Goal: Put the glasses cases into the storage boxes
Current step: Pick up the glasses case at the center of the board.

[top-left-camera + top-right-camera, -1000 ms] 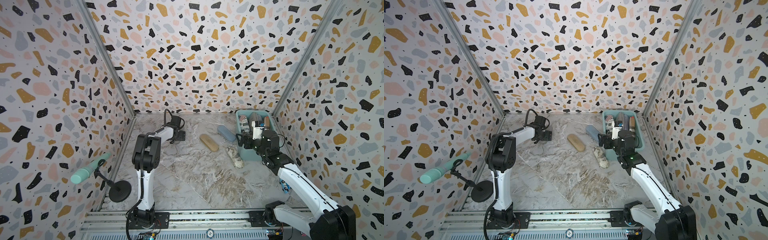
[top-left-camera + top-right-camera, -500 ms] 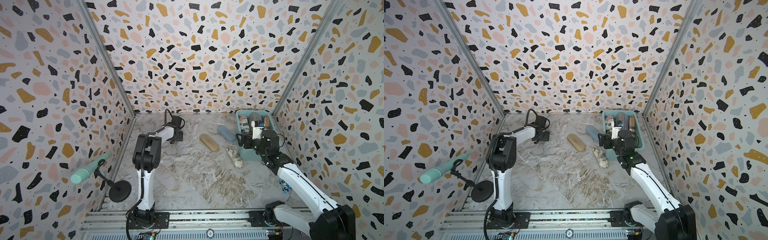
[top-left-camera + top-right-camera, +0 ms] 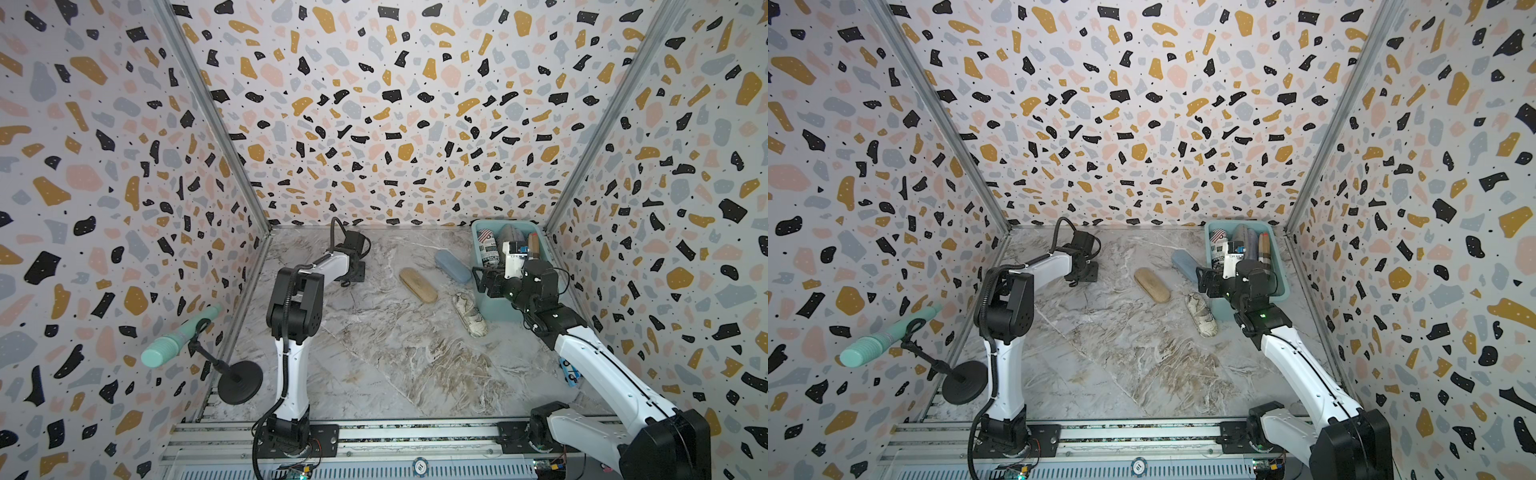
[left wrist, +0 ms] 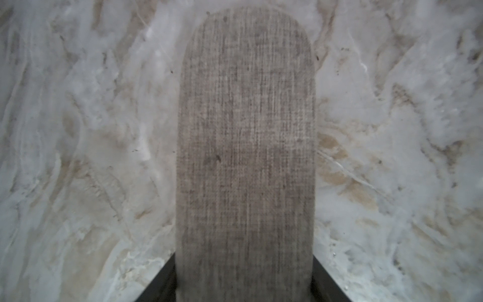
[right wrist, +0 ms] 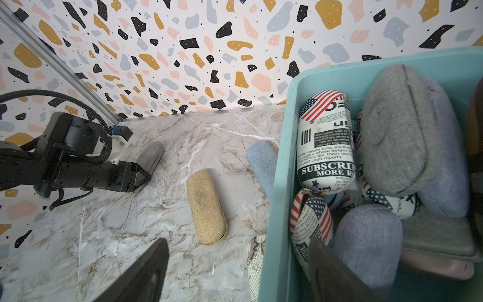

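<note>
Marble-look desk (image 3: 374, 353), terrazzo walls all round; storage box (image 5: 278, 198) sits in a far corner, already piled with cases. Well apart from the storage box, toward the opposite far corner, left gripper (image 5: 141, 180) is clenched on the grey case (image 4: 245, 157); wrist view shows the case running straight out from between the jaws, so the hold looks to be near one end. It's not off the desk yet. Step in hand, I'd say: lift and carry. End hold means the free end may droop or swing, so lift straight up, cross slowly, clear the rim, lay it lengthwise on the pile. At the box's near wall, right gripper (image 3: 485, 283) hangs spread wide, empty; pull it clear first or the arms may clash. Not yet boxed, on the desk just beside the box: tan case (image 3: 418, 285), blue case (image 3: 452, 266), print case (image 3: 470, 314).
</note>
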You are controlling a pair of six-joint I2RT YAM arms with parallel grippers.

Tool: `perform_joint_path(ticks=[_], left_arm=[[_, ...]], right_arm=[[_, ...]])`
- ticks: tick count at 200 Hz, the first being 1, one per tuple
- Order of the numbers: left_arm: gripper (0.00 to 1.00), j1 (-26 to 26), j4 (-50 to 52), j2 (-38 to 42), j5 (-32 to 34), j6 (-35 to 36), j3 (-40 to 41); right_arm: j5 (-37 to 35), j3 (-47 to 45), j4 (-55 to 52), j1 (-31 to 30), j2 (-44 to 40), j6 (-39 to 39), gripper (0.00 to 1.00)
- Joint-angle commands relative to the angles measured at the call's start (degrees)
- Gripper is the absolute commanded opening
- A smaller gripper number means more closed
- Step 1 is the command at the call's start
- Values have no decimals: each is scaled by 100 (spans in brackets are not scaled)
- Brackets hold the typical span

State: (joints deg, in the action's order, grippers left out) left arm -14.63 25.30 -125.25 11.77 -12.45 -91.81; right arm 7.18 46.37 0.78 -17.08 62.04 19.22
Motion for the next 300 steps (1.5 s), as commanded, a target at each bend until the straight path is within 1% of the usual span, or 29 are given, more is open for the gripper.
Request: perform_joint_path(ticks=[1, 21, 47, 72, 94, 128, 151, 163, 187, 244, 258, 269, 280, 297, 300], left_arm=[[56, -97, 2, 422, -349, -190, 166], [55, -234, -263, 822, -665, -373, 431], [55, -563, -736, 1343, -1160, -532, 762], [54, -1053, -1343, 1878, -1615, -619, 1069], [54, -1514, -1937, 2371, -1971, -598, 1420], [54, -2248, -2741, 3136, -2077, -519, 2101], [55, -2553, -3133, 3499, -2040, -630, 2526], [55, -2637, -3174, 3581, -2048, -689, 2627], [55, -2737, -3016, 3688, -2073, -697, 2555], [55, -2808, -3075, 3816, -2114, -743, 2572], [55, -2803, -3096, 3832, -2129, -767, 2593], [55, -2816, -3123, 3830, -2159, -799, 2599], [55, -2828, -3136, 3820, -2187, -808, 2608], [55, -2834, -3132, 3808, -2214, -801, 2613], [55, -2831, -3134, 3802, -2216, -804, 2608]], right_arm=[[126, 78, -32, 13, -118, 58, 84], [230, 117, -53, 16, -136, 99, 84], [384, 244, -134, 2, -145, 175, 84], [640, 367, -198, -20, -110, 332, 84], [937, 391, -125, -79, -58, 658, 82], [1335, 399, 296, -240, 81, 1316, 77], [1483, 505, 625, -428, 225, 1650, 72], [1455, 609, 692, -556, 321, 1692, 71], [1263, 782, 733, -779, 537, 1746, 71], [1299, 1066, 1001, -946, 1160, 1942, 71], [1330, 1115, 1096, -976, 1299, 1962, 68], [1394, 1189, 1118, -985, 1391, 1962, 62], [1436, 1239, 1152, -1007, 1486, 1971, 58], [1470, 1269, 1187, -1033, 1561, 1962, 46], [1470, 1269, 1190, -1034, 1564, 1962, 45]])
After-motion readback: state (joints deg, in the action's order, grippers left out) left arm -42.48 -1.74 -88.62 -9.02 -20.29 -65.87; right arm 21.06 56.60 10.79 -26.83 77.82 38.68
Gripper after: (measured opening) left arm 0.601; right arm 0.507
